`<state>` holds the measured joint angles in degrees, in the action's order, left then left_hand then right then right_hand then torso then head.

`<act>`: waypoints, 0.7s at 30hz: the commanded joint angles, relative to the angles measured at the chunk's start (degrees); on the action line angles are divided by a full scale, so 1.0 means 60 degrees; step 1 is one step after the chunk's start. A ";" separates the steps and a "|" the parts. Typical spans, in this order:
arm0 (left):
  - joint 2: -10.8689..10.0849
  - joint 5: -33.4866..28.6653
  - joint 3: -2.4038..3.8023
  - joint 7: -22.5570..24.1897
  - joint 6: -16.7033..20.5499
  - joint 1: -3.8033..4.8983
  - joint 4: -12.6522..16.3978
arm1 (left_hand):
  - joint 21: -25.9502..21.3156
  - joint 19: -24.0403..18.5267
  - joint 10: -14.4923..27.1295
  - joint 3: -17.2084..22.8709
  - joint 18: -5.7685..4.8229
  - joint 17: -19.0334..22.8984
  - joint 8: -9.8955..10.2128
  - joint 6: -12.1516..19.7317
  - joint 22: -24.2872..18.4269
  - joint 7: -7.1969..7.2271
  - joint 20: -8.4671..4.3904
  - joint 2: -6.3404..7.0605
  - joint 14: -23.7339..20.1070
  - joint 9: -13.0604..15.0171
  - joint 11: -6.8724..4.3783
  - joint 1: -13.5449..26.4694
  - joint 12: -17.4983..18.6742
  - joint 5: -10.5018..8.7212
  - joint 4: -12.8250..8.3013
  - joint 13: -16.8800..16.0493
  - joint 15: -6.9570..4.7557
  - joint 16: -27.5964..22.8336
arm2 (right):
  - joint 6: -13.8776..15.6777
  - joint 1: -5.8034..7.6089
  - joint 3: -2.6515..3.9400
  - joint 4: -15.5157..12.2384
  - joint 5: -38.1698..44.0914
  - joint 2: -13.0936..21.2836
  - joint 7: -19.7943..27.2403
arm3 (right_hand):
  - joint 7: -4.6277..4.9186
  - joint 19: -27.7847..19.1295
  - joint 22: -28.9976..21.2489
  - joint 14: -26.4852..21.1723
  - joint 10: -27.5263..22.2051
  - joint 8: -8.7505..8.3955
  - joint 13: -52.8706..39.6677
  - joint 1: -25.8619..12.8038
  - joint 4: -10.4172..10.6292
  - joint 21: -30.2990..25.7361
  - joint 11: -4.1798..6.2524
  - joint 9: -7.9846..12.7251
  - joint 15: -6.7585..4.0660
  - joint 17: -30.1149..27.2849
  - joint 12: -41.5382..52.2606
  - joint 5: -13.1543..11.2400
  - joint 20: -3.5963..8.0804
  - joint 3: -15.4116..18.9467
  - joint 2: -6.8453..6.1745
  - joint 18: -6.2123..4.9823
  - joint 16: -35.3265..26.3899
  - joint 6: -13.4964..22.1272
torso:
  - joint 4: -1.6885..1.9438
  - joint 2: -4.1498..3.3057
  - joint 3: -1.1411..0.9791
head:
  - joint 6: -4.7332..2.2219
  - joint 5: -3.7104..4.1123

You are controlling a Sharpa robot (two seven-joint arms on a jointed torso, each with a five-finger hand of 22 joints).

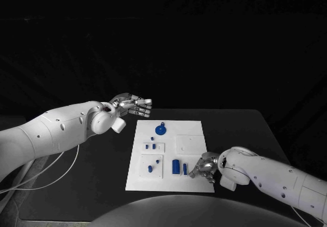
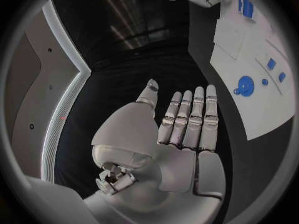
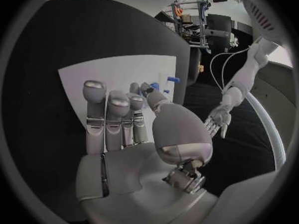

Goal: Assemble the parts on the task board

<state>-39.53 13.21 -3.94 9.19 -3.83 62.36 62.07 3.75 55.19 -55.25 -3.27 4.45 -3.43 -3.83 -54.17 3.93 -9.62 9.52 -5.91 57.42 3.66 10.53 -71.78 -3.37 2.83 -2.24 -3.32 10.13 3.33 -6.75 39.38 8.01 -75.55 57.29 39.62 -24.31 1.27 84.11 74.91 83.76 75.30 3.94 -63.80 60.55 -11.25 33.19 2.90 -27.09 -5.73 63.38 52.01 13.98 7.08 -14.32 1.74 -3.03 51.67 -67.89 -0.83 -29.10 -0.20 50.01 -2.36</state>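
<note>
The flat white task board (image 1: 194, 142) held small blue parts (image 1: 176, 166). The silver right hand (image 1: 204, 168) and the silver left hand (image 1: 133, 108) were released, grasping nothing.

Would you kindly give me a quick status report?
Left hand open beside the board. Right hand nearly closed at its near edge. Blue parts untouched. Nothing in the way.

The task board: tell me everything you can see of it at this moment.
The task board is a flat white rectangular plate lying on the black table, its long side running away from the robot. It carries raised square panels and small blue parts, including a round part near the far end and upright pieces near the front. The right hand is over its near right corner; the left hand hovers off its far left corner.
</note>
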 commanded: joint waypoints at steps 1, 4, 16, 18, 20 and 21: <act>0.0037 -0.0080 0.0005 0.0509 0.0340 0.0005 0.0032 | 0.0013 -0.0052 -0.0078 0.0043 0.0087 -0.0015 -0.0001 -0.0137 -0.0012 0.0018 -0.0029 0.0009 -0.0035 0.0008 -0.0057 -0.0159 -0.0027 -0.0021 -0.0103 -0.0008 -0.0021 0.0044 | 0.0161 0.0139 0.0282 0.0005 -0.0553 0.0107 0.2046 | 0.0036 -0.0089 0.0467 -0.0054 -0.0090 -0.0043 0.0169 0.0101 0.0063 -0.0435 -0.0004 0.0198 0.0007 -0.0177 -0.0169 -0.0028 -0.0022 0.0124 0.0060 0.0102 -0.0276 0.0062 | 0.0004 0.0000 0.0005 | -0.0002 0.0069; 0.0061 -0.0223 0.0006 0.0918 0.0554 0.0005 0.0013 | 0.0012 -0.0050 -0.0233 0.0093 0.0086 -0.0015 -0.0002 -0.0209 -0.0013 0.0069 -0.0034 -0.0031 -0.0017 0.0007 -0.0099 -0.0245 -0.0030 -0.0020 -0.0163 -0.0006 -0.0035 0.0046 | 0.0288 0.0416 0.0497 0.0293 -0.1017 0.0120 0.2760 | 0.0089 -0.0175 0.0256 -0.0163 -0.0277 -0.0050 0.0475 0.0142 0.0130 -0.1151 -0.0034 0.0345 -0.0004 -0.0490 -0.0574 -0.0023 -0.0011 0.0214 0.0015 0.0062 -0.0795 0.0152 | 0.0006 0.0022 0.0006 | -0.0002 0.0086; 0.0455 -0.1339 0.0015 0.1589 0.1724 0.0253 -0.0865 | 0.0222 0.0385 -0.0835 0.0708 0.0011 -0.0037 0.0038 -0.0422 0.0042 0.0421 -0.0302 -0.0115 0.0807 -0.0013 -0.0576 -0.0555 -0.0002 0.0112 -0.0950 0.0005 -0.0430 0.0023 | 0.1885 0.1718 0.1224 0.2902 -0.4644 -0.0646 0.4971 | 0.0949 -0.2577 -0.4556 -0.1602 -0.1965 -0.0079 0.5908 0.0624 -0.0433 -0.4964 -0.0974 0.1932 0.1075 -0.4522 -0.5291 0.0849 -0.1069 0.0179 0.0027 -0.0082 -0.6648 0.1505 | -0.0036 0.0288 0.0051 | -0.0504 0.0123; 0.0509 -0.1422 0.0015 0.1550 0.1770 0.0306 -0.0968 | 0.0144 0.0357 -0.0727 0.0629 0.0026 -0.0034 0.0043 -0.0079 0.0005 0.0416 -0.0248 -0.0032 0.0590 -0.0024 -0.0524 -0.0429 -0.0006 0.0081 -0.0858 0.0003 -0.0329 0.0023 | 0.1880 0.1821 0.1355 0.3285 -0.5198 -0.0812 0.5274 | 0.0964 -0.4071 -0.5839 -0.2616 -0.2181 -0.0078 0.7805 0.0512 -0.0464 -0.4948 -0.1316 0.2383 0.1544 -0.5612 -0.6727 0.0936 -0.1585 -0.0112 0.0095 -0.0025 -0.7649 0.1773 | -0.0045 0.0299 0.0021 | -0.0645 0.0113; 0.0612 -0.1433 0.0016 0.1577 0.1718 0.0347 -0.1122 | -0.0005 0.0128 -0.0293 0.0558 0.0014 -0.0013 0.0079 0.0584 -0.0031 0.0632 -0.0110 0.0034 -0.0012 -0.0063 -0.0749 -0.0335 -0.0001 0.0063 -0.0749 0.0004 -0.0182 0.0010 | 0.1779 0.1904 0.1502 0.3718 -0.5824 -0.1010 0.5619 | 0.0855 -0.4384 -0.7545 -0.2912 -0.1692 -0.0057 1.0022 0.0319 -0.0440 -0.4945 -0.1263 0.3107 0.1736 -0.7143 -0.7841 0.1104 -0.2003 -0.0214 -0.0044 -0.0197 -0.7990 0.1862 | -0.0054 0.0325 -0.0014 | -0.0910 0.0097; 0.0680 -0.1423 0.0016 0.1610 0.1682 0.0361 -0.1215 | -0.0029 -0.0034 0.0093 0.0526 0.0023 -0.0001 0.0094 0.0808 -0.0039 0.0735 -0.0026 0.0056 -0.0376 -0.0074 -0.0835 -0.0282 0.0017 0.0053 -0.0689 0.0015 -0.0155 0.0005 | 0.1722 0.1932 0.1556 0.3904 -0.6067 -0.1090 0.5770 | 0.0782 -0.5068 -0.8077 -0.3855 -0.2433 -0.0060 1.0050 0.0270 -0.0408 -0.4949 -0.1380 0.3369 0.2008 -0.7741 -0.8006 0.1106 -0.2260 -0.0083 -0.0139 -0.0100 -0.7974 0.2168 | -0.0049 0.0333 -0.0021 | -0.1007 0.0107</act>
<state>-35.83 7.10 -3.85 17.42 4.48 64.45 55.08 3.72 55.38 -55.05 -0.10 4.44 -3.46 -3.49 -49.82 3.74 -5.51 9.31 -5.61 55.70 3.26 5.90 -73.75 -3.37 3.47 -6.53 -3.30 9.04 3.63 2.36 51.06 17.39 -52.85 30.71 33.40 4.00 6.22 55.06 26.79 62.74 61.78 3.93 -4.49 62.74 -13.68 3.55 -5.10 -6.92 5.70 17.17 4.62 20.42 -6.22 -14.70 1.21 -4.01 3.98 -55.53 -1.10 -27.42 -0.04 45.49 -1.72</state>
